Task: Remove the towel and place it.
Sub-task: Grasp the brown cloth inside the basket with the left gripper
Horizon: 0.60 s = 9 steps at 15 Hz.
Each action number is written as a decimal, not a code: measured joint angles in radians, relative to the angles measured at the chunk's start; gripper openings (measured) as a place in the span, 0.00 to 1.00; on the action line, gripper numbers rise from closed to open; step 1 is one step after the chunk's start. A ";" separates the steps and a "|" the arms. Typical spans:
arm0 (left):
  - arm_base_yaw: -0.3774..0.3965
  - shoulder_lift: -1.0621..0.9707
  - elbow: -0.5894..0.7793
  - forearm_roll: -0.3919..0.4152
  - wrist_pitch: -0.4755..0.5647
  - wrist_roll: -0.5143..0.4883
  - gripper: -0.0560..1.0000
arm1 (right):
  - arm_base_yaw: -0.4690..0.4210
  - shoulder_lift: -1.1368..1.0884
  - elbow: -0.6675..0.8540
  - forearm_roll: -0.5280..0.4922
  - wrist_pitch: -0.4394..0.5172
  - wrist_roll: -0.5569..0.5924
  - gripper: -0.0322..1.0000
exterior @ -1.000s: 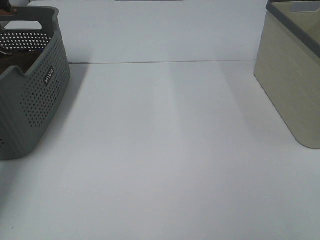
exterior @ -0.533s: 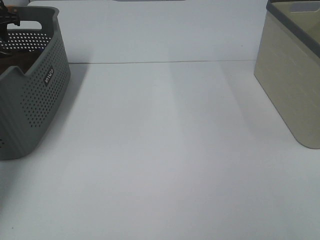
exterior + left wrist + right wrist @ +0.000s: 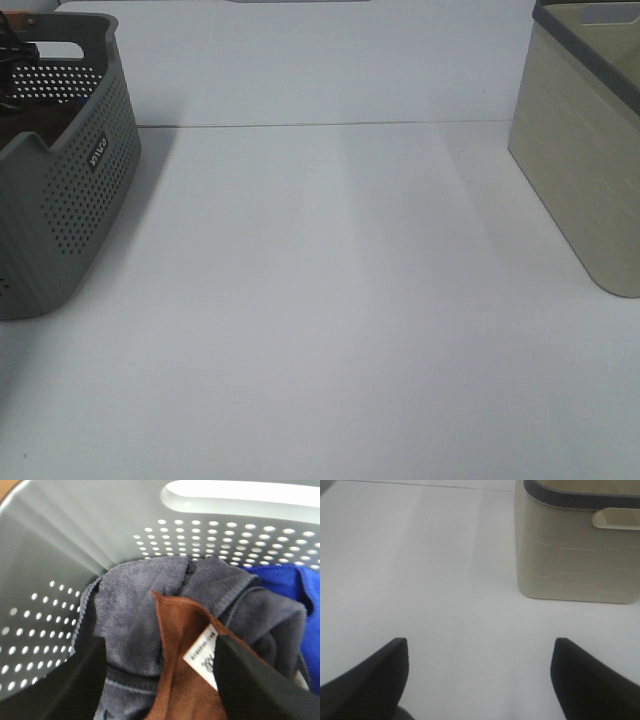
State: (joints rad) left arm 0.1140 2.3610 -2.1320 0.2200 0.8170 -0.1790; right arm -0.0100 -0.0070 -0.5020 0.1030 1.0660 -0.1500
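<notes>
Left gripper [image 3: 160, 645] hangs wide open inside the basket [image 3: 75, 530], jaws straddling the towel [image 3: 175, 630]. Best to sink lower and pinch only brown folds, sparing the grey cloth [image 3: 130, 605].

Up high looking down on table [image 3: 330, 300]; left wrist close inside grey perforated basket [image 3: 60, 545], right wrist low facing beige bin [image 3: 570, 555], both containers seen overhead too.
</notes>
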 joint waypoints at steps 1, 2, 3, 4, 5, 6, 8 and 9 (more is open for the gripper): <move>0.007 0.007 0.000 0.000 -0.009 -0.011 0.62 | 0.000 0.000 0.000 0.000 0.000 0.000 0.76; 0.016 0.016 0.000 0.000 -0.011 -0.016 0.62 | 0.000 0.000 0.000 0.000 0.000 0.000 0.76; 0.023 0.021 0.000 0.000 -0.014 -0.018 0.62 | 0.000 0.000 0.000 0.000 0.000 0.000 0.76; 0.029 0.026 0.000 -0.002 -0.027 -0.019 0.62 | 0.000 0.000 0.000 0.000 0.000 0.000 0.76; 0.029 0.026 0.000 -0.006 -0.041 -0.019 0.61 | 0.000 0.000 0.000 0.000 0.000 0.000 0.76; 0.029 0.026 0.000 -0.024 -0.063 -0.019 0.59 | 0.000 0.000 0.000 0.000 0.000 0.000 0.76; 0.029 0.032 0.000 -0.061 -0.087 -0.001 0.58 | 0.000 0.000 0.000 0.000 0.000 0.000 0.76; 0.029 0.038 0.000 -0.083 -0.087 0.012 0.58 | 0.000 0.000 0.000 0.000 0.000 0.000 0.76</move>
State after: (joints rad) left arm 0.1430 2.3990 -2.1320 0.1370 0.7300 -0.1670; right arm -0.0100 -0.0070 -0.5020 0.1030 1.0660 -0.1500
